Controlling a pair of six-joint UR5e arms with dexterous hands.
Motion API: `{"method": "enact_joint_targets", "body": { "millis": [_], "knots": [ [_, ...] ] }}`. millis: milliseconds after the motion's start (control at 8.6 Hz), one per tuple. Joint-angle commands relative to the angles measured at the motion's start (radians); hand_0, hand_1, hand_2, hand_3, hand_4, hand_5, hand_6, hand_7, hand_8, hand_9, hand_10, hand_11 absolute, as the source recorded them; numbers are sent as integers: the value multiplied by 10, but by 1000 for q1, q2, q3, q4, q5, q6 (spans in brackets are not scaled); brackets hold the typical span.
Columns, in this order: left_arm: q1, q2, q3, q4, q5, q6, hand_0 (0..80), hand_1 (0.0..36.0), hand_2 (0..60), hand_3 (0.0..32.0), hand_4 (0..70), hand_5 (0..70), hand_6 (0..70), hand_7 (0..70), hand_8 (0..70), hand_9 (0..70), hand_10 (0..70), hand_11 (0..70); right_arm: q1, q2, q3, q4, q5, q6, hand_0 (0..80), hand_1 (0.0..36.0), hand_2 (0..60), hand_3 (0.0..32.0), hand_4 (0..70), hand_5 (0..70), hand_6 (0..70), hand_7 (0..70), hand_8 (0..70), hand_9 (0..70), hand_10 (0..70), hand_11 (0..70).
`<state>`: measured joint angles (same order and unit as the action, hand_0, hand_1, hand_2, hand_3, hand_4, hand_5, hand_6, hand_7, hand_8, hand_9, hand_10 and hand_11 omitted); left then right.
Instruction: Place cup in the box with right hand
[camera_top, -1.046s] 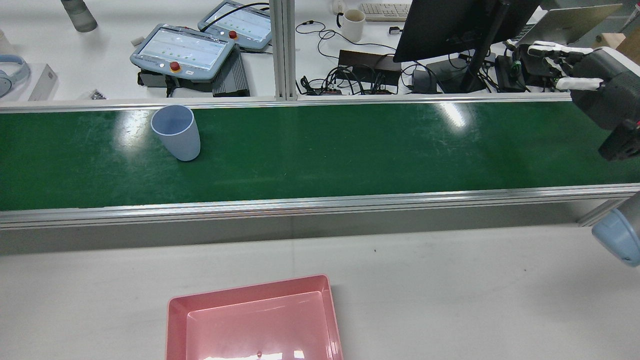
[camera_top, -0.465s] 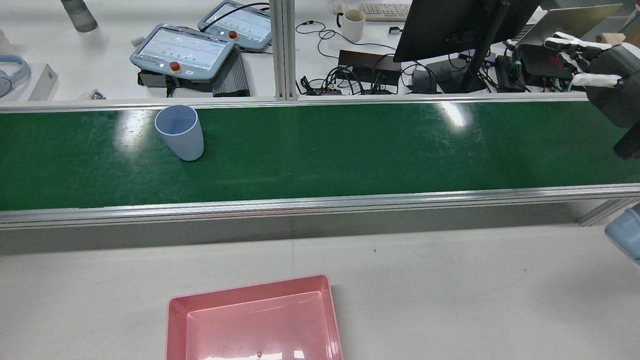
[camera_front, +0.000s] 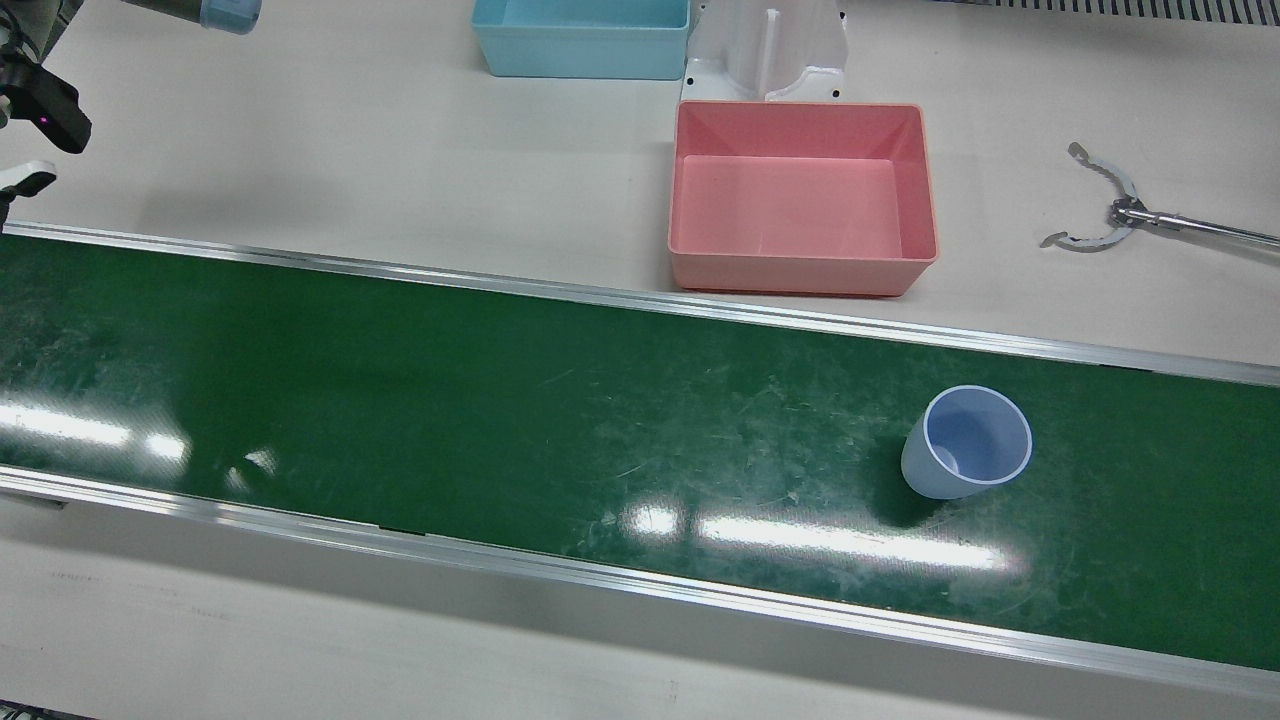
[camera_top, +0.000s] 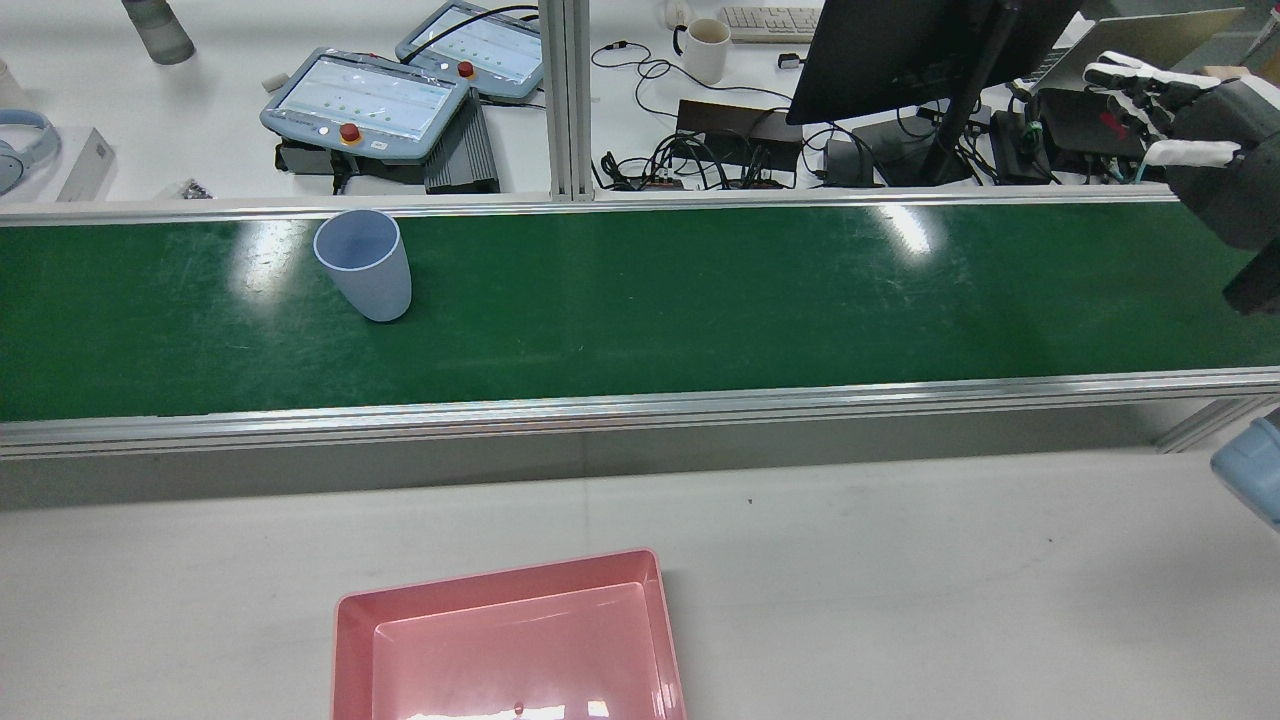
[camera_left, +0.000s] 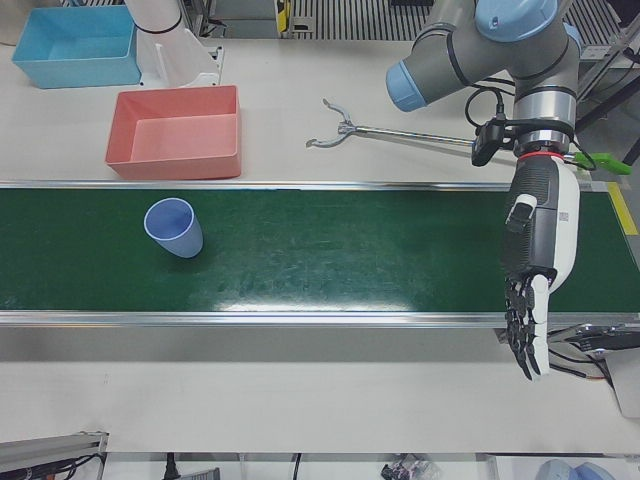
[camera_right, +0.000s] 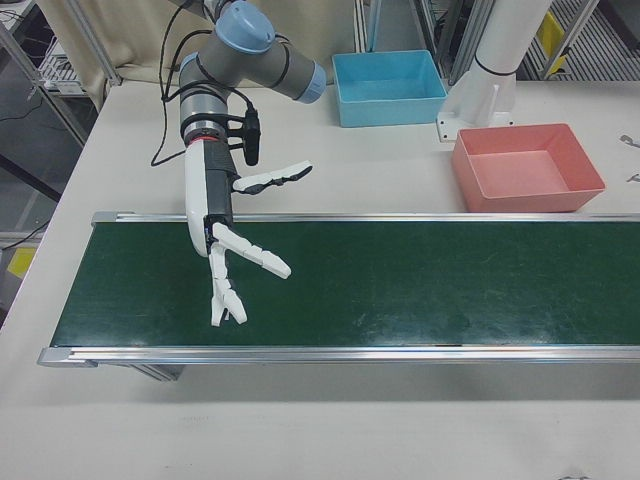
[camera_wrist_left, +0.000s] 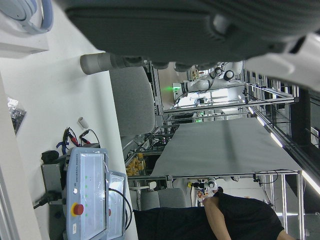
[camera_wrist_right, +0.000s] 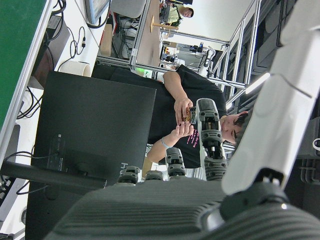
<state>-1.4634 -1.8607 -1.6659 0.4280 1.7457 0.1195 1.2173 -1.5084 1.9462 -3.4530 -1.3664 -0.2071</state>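
Note:
A pale blue cup (camera_front: 968, 442) stands upright on the green conveyor belt (camera_front: 500, 400), seen toward the left end in the rear view (camera_top: 364, 262) and left of centre in the left-front view (camera_left: 174, 227). The pink box (camera_front: 785, 205) sits empty on the white table beside the belt (camera_top: 500, 650) (camera_right: 525, 165). My right hand (camera_right: 235, 255) hovers open, fingers spread, over the belt's other end (camera_top: 1190, 120), far from the cup. My left hand (camera_left: 535, 270) hangs open over the belt's operator-side edge, fingers reaching out nearly level, holding nothing.
A blue box (camera_front: 580, 35) and a white pedestal (camera_front: 765, 45) stand behind the pink box. A metal grabber tool (camera_front: 1110, 215) lies on the table. Beyond the belt are teach pendants (camera_top: 365, 95), a monitor (camera_top: 900, 50), cables and a person.
The cup has drifted slightly rightward along the belt in the rear view. My right hand has barely moved, staying open.

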Motion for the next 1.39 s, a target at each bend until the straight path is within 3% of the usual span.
{"method": "enact_joint_targets", "body": {
  "millis": [0,581,1046,1279],
  "knots": [
    [0,0,0,0,0,-1,0,0,0,0,0,0,0,0,0,0,0,0,-7,-1,-6,0,-2,-5,522,101,0,0,234,48,46,174,0,21,31,61],
    [0,0,0,0,0,-1,0,0,0,0,0,0,0,0,0,0,0,0,-58,19,-7,0,-5,-12,524,101,0,0,250,47,50,203,1,28,32,63],
    [2,-2,2,0,0,0,0,0,0,0,0,0,0,0,0,0,0,0,-16,24,-26,5,-31,-25,527,109,0,0,262,47,53,227,0,31,29,57],
    [0,0,0,0,0,-1,0,0,0,0,0,0,0,0,0,0,0,0,-13,33,-12,6,-30,-21,521,100,0,0,254,47,50,202,2,30,39,73]
  ]
}}
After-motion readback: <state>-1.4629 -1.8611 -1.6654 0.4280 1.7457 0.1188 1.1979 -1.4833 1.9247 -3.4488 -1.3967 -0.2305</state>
